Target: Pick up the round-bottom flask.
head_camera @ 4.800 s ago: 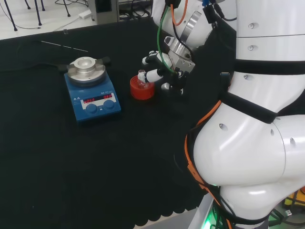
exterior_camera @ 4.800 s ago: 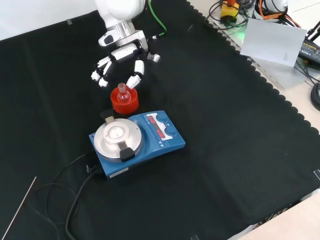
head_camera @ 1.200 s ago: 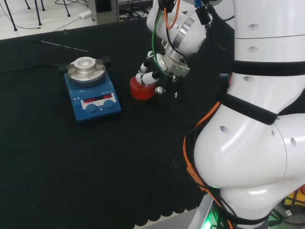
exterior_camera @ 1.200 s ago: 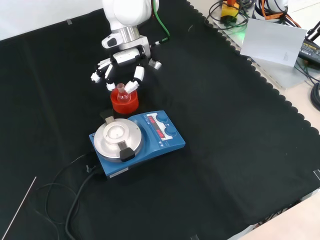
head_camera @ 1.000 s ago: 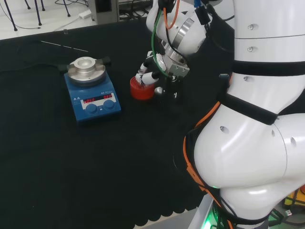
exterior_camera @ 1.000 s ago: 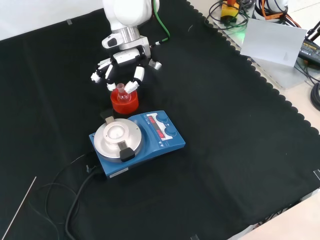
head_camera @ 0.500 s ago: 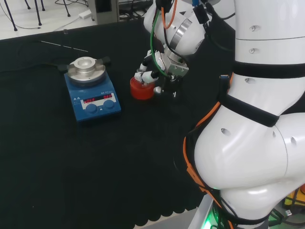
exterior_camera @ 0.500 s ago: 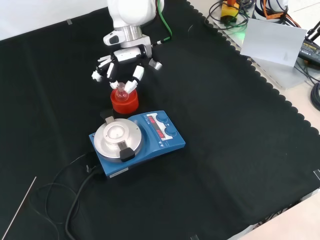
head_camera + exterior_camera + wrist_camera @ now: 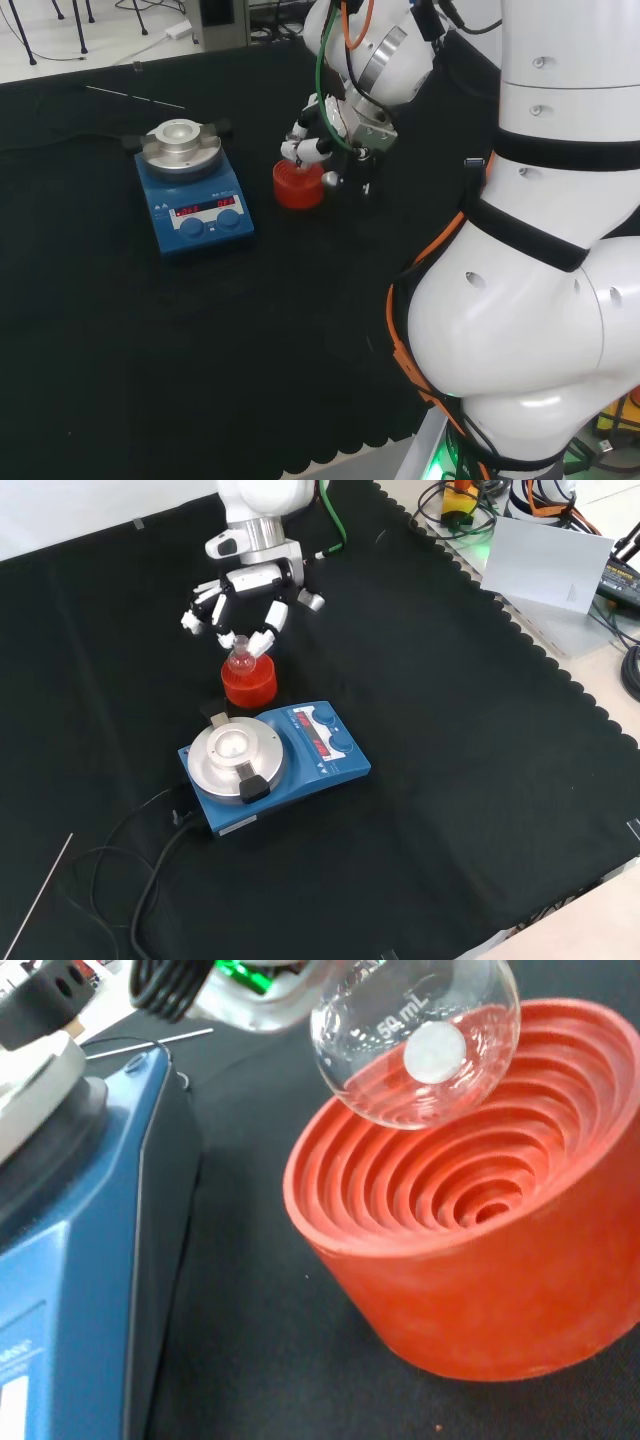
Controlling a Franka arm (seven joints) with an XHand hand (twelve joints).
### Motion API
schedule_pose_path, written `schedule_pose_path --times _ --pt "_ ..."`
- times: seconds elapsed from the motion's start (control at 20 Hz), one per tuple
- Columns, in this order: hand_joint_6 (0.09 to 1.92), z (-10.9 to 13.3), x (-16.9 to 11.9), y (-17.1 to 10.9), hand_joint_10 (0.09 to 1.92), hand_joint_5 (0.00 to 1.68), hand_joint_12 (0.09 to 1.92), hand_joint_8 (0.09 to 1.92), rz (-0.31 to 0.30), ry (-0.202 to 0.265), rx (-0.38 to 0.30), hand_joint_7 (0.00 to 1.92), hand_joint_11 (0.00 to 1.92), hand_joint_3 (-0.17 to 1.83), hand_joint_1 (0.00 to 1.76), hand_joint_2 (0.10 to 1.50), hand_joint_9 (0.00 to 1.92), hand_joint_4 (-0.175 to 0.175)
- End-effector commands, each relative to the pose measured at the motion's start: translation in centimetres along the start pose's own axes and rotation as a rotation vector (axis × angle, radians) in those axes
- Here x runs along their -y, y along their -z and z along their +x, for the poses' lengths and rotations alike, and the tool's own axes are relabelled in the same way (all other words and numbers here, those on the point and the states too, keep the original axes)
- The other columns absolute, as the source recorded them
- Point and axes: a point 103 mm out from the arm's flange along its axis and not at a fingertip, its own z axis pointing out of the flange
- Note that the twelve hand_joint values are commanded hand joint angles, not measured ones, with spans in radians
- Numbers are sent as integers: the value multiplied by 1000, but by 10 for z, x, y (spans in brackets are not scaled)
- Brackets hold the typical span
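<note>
Nearest in front view, blue hotplate is sitting on the cloth, w/ red ribbed stand just behind it. Round-bottom flask is hanging clear of the stand's bowl in wrist view, bulb just above the rings, neck pointing up toward the palm, a bit tilted. Hand is curling fingers around the neck from above, pinching it. Judging: next move is straight up along the neck axis.
</note>
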Motion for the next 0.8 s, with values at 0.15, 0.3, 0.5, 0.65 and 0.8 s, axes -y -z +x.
schedule_pose_path --times 0.15,0.3,0.5,0.65,0.8 --pt "929 15 20 30 552 1123 1330 489 21 -5 10 232 14 647 1082 729 428 175" --pt "947 26 26 39 550 1121 1331 487 16 8 9 220 15 683 1083 713 427 175" --pt "959 38 31 49 549 1120 1331 488 11 20 12 216 15 705 1084 703 425 175" --pt "970 44 33 56 549 1119 1332 489 5 28 15 215 14 725 1084 694 425 175" --pt "972 50 32 62 550 1118 1332 490 -2 33 14 215 14 729 1084 692 425 175"
